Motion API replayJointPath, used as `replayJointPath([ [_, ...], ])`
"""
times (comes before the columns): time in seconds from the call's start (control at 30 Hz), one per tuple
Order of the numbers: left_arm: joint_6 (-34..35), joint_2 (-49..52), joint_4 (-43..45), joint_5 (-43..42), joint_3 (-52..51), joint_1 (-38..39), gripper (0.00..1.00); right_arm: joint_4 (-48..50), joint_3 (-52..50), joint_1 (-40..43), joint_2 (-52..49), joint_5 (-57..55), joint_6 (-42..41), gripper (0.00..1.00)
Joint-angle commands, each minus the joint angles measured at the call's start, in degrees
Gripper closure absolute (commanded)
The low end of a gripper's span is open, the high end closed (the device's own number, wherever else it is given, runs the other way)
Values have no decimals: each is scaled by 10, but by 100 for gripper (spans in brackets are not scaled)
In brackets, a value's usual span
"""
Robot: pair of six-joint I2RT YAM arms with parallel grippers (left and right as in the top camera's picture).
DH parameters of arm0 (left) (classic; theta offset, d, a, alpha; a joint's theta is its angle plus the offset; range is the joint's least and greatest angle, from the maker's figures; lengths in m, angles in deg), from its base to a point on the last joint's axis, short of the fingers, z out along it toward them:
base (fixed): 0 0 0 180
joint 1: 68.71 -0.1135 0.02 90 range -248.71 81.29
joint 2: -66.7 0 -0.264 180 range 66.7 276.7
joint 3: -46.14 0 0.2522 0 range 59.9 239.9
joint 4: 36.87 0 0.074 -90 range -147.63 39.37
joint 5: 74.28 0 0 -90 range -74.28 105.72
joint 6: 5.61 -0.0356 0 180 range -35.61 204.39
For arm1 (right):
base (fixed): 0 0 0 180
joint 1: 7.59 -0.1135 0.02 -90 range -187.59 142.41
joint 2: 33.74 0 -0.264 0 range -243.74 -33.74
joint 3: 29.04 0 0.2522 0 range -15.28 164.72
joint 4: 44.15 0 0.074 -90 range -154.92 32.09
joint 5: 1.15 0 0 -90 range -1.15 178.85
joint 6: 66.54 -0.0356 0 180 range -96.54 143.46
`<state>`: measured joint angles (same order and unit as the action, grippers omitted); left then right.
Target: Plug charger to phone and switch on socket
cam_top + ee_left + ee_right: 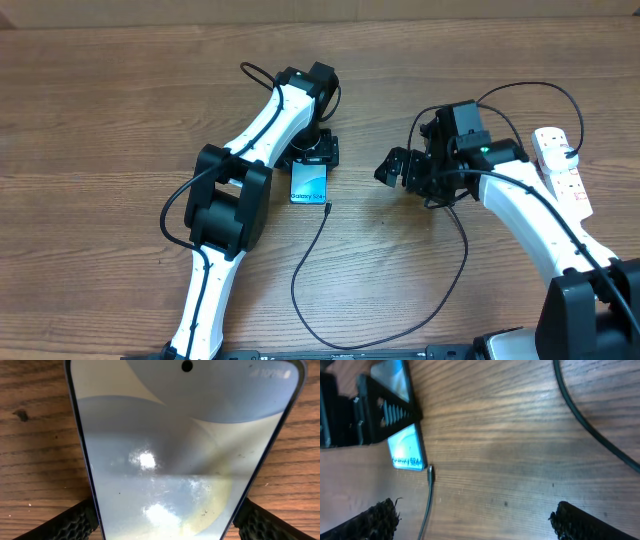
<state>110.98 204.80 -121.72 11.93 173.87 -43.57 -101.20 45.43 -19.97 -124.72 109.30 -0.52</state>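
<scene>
The phone (309,183) lies flat on the table with its screen lit light blue. It fills the left wrist view (185,445). My left gripper (318,152) is closing on the phone's far end, a finger on each side edge (165,520). The charger (300,270) is a thin black cable looping across the table. Its connector tip (328,208) lies just beside the phone's near corner, also in the right wrist view (430,473). My right gripper (392,168) is open and empty above bare wood (475,520), right of the phone (407,450). The socket (560,165) lies at the far right.
A thicker black cable (590,425) crosses the wood near my right arm. The charger's loop runs toward the table's front edge (340,345). The left arm's body (225,200) stands left of the phone.
</scene>
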Motion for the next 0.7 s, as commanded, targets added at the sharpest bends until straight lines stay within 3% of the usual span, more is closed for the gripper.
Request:
replayJointPath([
  [0.0,-13,23,9,-50,-20,5,17,26,-18,-2,0,-13,-39,0],
  [0.37,-59,23,8,-89,-20,3,23,141,-74,-39,-6,7,-61,0],
  [0.67,-96,23,4,-179,-20,-4,22,297,-99,-89,-83,83,-71,0],
])
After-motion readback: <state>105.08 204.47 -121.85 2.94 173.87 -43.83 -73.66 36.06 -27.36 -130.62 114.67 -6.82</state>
